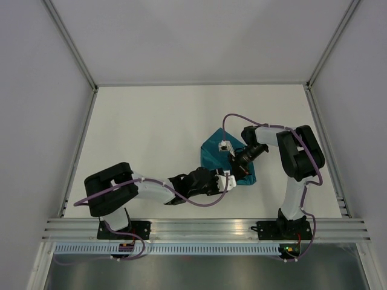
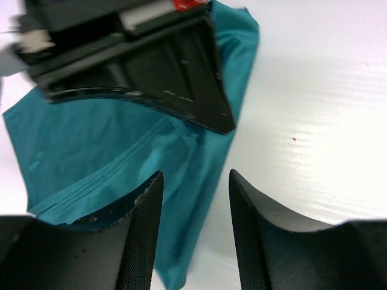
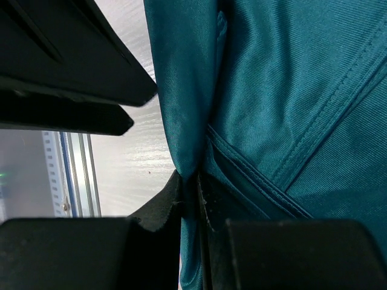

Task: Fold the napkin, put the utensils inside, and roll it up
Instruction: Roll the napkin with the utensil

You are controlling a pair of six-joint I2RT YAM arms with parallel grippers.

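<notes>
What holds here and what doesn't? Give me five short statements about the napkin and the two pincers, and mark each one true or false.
1. The right pincer is clamped on a fold of the napkin. True.
2. The left pincer is shut on the cloth. False: its jaws stand apart with nothing pinched between them.
3. The napkin lies spread out flat as a full square. False: it is folded and bunched, with one fold pulled up in the right pincer.
4. Both pincers are close together at the napkin. True.
5. Utensils lie on the napkin. False: none shows in any view.
</notes>
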